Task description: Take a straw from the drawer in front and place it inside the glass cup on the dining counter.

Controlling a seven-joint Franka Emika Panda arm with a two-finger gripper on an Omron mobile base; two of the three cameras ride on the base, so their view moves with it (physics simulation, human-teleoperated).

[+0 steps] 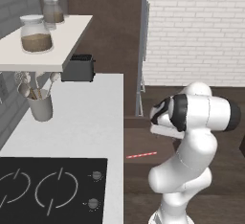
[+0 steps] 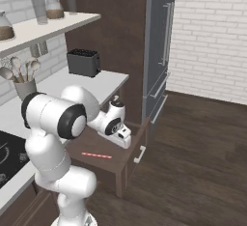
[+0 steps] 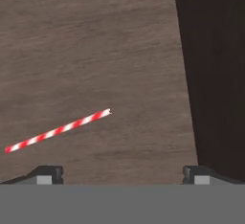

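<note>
The gripper hangs spread wide and empty above the drawer; the straw lies untouched below.

Dark brown wood with fine matt grain for the drawer floor, darker and smoother on the wall at right of the hand view. Red-and-white striped straw, smooth, faintly glossy like plastic or coated paper. White worktop plain and matt at centre left of the left base view; black hob glossy at lower left. Clear glass jars with brown contents at upper left. Grey utensil pot, dull ceramic look. Dark toaster, satin metal. Grey brushed-metal fridge; white brick wall rough; floor dark wooden planks. Glossy white plastic on arm.
</note>
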